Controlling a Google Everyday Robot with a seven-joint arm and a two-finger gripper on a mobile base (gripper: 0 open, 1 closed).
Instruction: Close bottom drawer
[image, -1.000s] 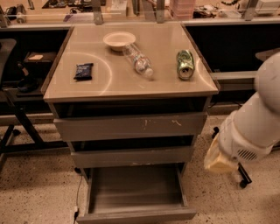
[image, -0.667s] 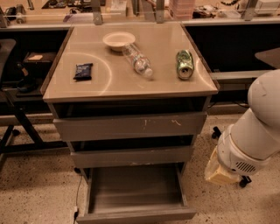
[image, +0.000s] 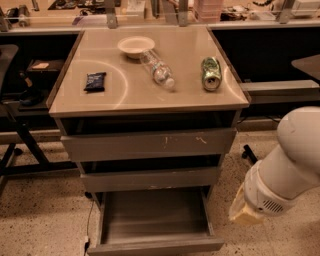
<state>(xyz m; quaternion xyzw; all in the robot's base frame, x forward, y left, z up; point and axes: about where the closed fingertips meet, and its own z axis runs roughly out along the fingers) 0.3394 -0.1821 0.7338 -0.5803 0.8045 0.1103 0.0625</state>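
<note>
The bottom drawer (image: 155, 245) is the lowest of three grey drawers in the cabinet. It is pulled far out, and its wide shallow tray looks empty. Its plain narrow front strip lies near the frame's lower edge. The middle drawer front (image: 150, 179) and the scratched top drawer front (image: 149, 143) stick out only slightly. My white arm (image: 282, 172) hangs at the lower right, right of the cabinet. The gripper itself is in view at the arm's end.
On the cabinet top (image: 150, 97) lie a white bowl (image: 135, 46), a clear plastic bottle (image: 157, 70) on its side, a green can (image: 211, 73) and a dark snack packet (image: 95, 81). A chair (image: 15, 120) stands at the left. A counter runs behind.
My arm has dropped lower at the frame's right side. The drawers and the things on top have not moved.
</note>
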